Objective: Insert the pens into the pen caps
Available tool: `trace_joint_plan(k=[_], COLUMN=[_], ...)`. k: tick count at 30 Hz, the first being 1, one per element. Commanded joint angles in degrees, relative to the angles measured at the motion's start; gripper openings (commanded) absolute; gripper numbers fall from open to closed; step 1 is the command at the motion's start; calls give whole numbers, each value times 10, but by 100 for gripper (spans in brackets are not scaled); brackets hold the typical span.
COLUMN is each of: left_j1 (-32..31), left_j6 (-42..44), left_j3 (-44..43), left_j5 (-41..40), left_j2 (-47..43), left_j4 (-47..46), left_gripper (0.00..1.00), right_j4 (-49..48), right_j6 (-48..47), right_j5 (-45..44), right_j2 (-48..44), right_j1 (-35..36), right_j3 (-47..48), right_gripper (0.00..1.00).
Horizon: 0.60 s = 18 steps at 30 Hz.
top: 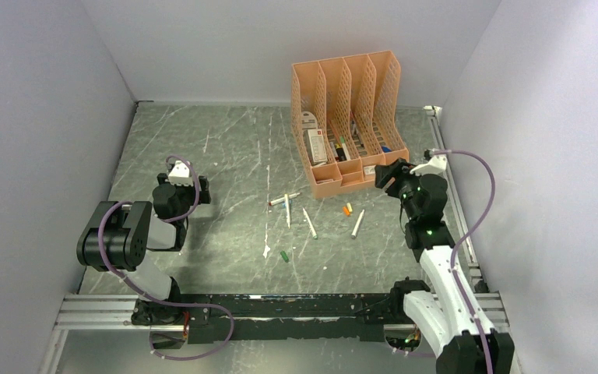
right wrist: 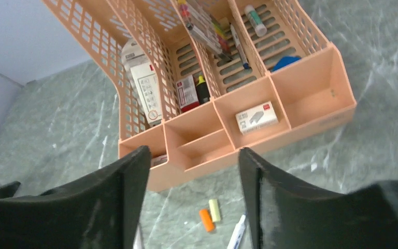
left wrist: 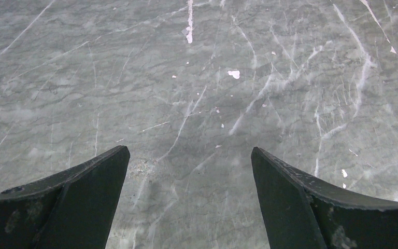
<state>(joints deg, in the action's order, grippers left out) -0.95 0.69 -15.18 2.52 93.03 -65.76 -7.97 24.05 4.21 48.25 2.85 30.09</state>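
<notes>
Left gripper [left wrist: 187,150] nearest in its wrist view: jaws spread wide, nothing between them, over bare grey marbled surface [left wrist: 186,78] with white scratches and chips. Top view puts it on the left side, well apart from the pens. Right gripper [right wrist: 194,153] also spread, empty, hanging just in front of the peach organiser [right wrist: 316,122] near its front right corner. Below it on the surface are an orange cap [right wrist: 205,219] touching or just beside a pale yellow cap [right wrist: 215,210], and a white pen [right wrist: 237,236] with a blue end, partly hidden by the right finger. In the top view four pens lie loose mid-surface: a red-tipped one [top: 284,199], one just below it [top: 287,210], one further right [top: 309,223], and one near the right arm [top: 357,223]. A green cap [top: 285,255] lies alone nearer the arm bases. The organiser sits just behind the pens; its front trays hold a small white box [right wrist: 256,116], and its rear slots hold a white carton [right wrist: 145,83], markers [right wrist: 207,26] and something blue [right wrist: 285,62].
</notes>
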Motion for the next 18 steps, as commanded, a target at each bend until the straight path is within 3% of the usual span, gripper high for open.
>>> trace_joint_plan(k=[1,5,11,18], left_j1=[4,4,4,3], left_j6=[4,4,17,25], left_j3=[-8,-9,-3,-25], left_j5=[-5,-6,16,31], left_j2=[3,3,-2,-76], left_j4=[-19,-18,-27,71], left_gripper=[99,99,99,99], right_j4=[90,136,234,278], right_j6=[102,99,77,65], right_j5=[-50,-25,-111,-162], right_j2=[-34,12,81,180], right_j1=[0,2,22,76], right_j3=[-29,-26,8,58], right_gripper=[59,62,54,60])
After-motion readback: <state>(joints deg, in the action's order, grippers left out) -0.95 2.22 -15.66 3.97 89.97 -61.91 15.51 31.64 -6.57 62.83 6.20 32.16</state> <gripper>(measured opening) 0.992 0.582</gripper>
